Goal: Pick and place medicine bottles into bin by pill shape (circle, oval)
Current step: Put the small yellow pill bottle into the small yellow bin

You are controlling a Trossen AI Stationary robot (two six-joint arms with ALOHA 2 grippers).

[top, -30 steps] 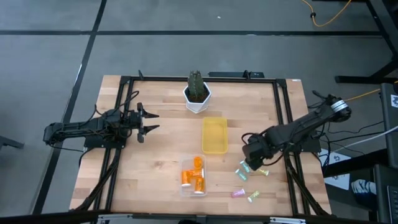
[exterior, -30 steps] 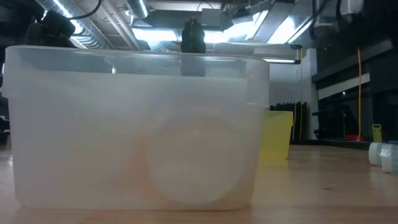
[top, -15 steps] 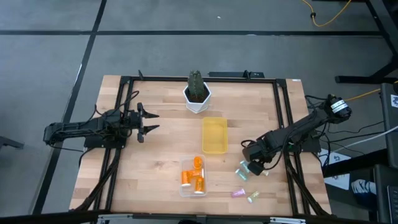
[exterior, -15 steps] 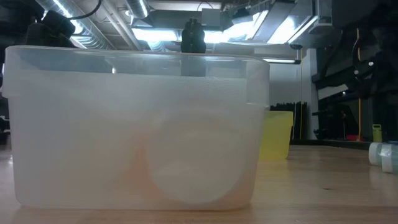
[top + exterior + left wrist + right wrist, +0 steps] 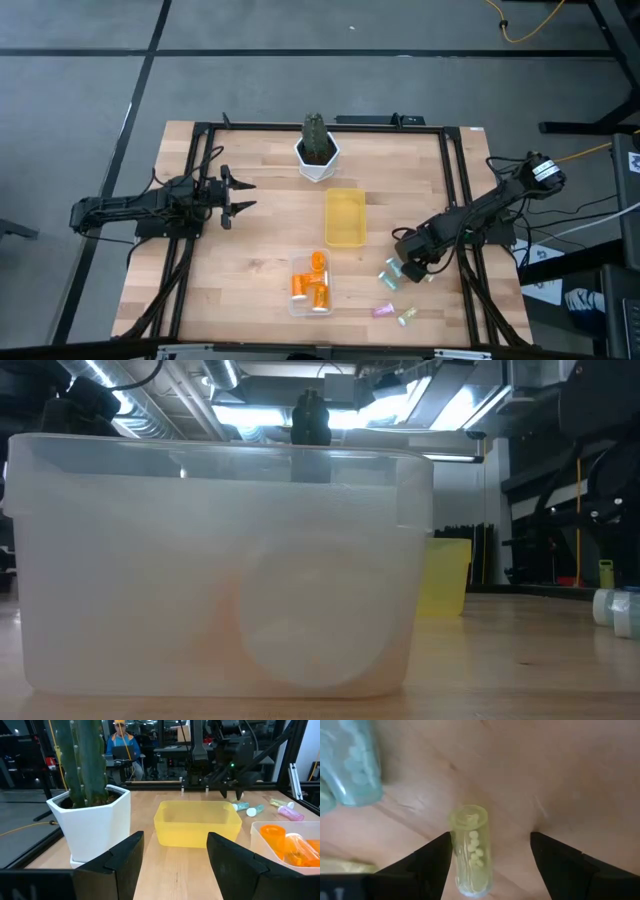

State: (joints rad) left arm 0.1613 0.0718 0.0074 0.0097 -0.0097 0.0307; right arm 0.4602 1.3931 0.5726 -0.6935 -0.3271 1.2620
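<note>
High view: right gripper [image 5: 408,268] is sitting low over the loose vials at the near right of the surface [image 5: 255,205]. Left gripper [image 5: 238,195] is waiting at the far left, fingers spread, holding nothing.

Right wrist view: the right gripper's fingers are standing wide apart, and a pale yellow-green vial [image 5: 471,851] is lying on its side on the wood between them, small round pills showing through its wall. Neither finger appears to be touching it yet. A blue-green vial [image 5: 351,762] is lying just beside it.

Other bottles: orange vials [image 5: 312,284] are already lying in the clear bin [image 5: 294,305] near the middle; the yellow bin [image 5: 345,217], just beyond it, is looking empty. A pink vial [image 5: 382,311] and another green vial [image 5: 407,316] are lying nearer the front edge. White pot with cactus [image 5: 317,150] is standing at the far side, not involved.

Judged step: lining up to pick the yellow-green vial.

Risks:
- The vial is lying on its side, so it could roll away if one finger is reaching it before the other.
- The vial is sitting closer to one finger than the other, making a one-sided push likely.
- The blue-green neighbour is close enough to be getting nudged or pinched along.
- Pressing too low may be scraping fingertips on the wood.
</note>
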